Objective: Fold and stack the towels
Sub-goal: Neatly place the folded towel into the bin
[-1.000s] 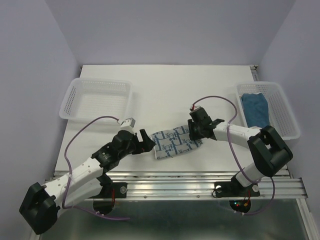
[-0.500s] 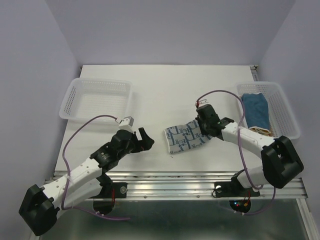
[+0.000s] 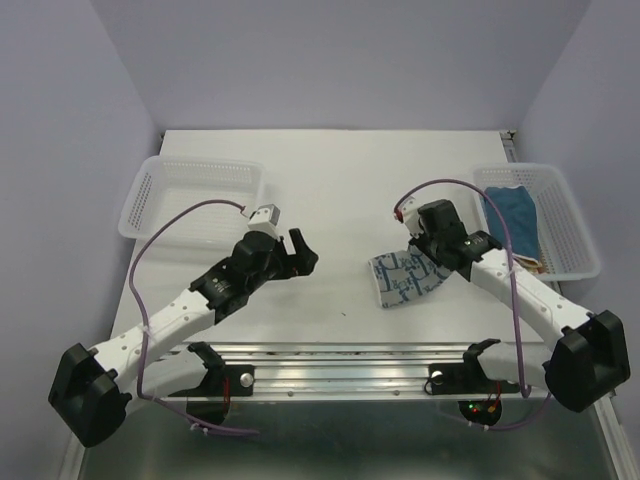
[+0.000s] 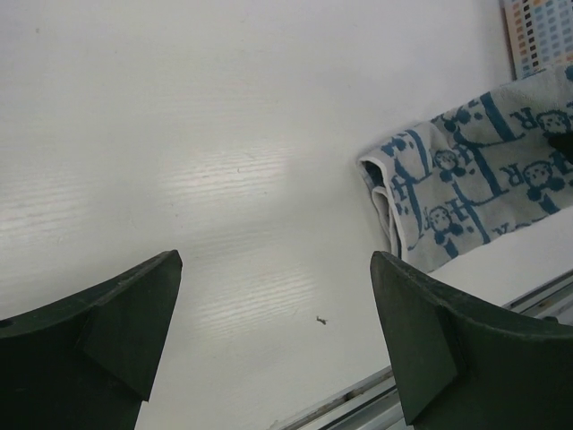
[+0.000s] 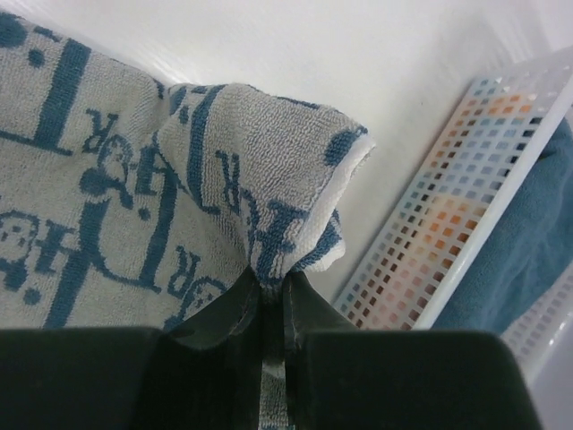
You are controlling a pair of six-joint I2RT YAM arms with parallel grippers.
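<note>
- White-and-blue printed towel (image 3: pixel 403 279) lies folded on the worktop (image 3: pixel 330 180), near and right of centre, with one corner lifted.
- Right end effector (image 5: pixel 273 288) is clamped on that corner's doubled edge, probably to carry the towel toward the right basket (image 3: pixel 583 243), where a dark blue towel (image 3: pixel 510 215) lies.
- Left end effector (image 4: pixel 273 273) hovers left of the printed towel with its fingers spread wide, holding nothing and out of the way.

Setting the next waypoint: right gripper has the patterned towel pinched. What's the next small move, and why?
Likely lift the towel and carry it right, over the basket wall. The right gripper is shut on the folded towel's corner; the basket beside it already holds a blue towel to stack on. The left gripper is open, apart from it.
</note>
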